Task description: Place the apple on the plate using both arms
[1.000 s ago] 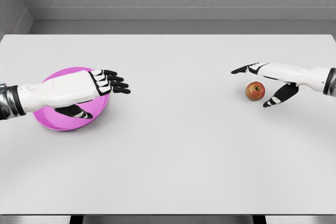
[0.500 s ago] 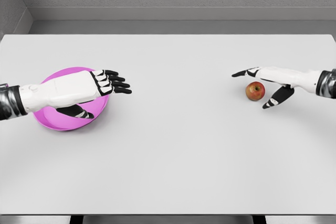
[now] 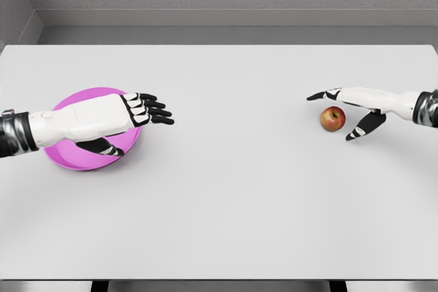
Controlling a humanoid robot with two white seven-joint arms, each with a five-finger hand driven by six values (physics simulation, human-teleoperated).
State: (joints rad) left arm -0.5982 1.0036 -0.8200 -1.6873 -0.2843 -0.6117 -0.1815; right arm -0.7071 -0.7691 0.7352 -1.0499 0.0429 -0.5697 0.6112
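On the right side of a white desk [image 3: 226, 196], we bring our right hand [image 3: 352, 111] around a red apple [image 3: 332, 118], forefinger reaching past its far side and thumb angled down on its near right, fingers spread and not yet touching the fruit. Well apart at the left, our left hand [image 3: 140, 109] hovers over a pink plate [image 3: 60, 158], fingers loosely extended and holding nothing. The apple sits upright on the desk, clear of any grip. To take it cleanly, we judge the hand should settle lower so the fruit lies deep between thumb and fingers before they close, since a round apple may roll away from a shallow pinch. The plate should keep room for the delivery.
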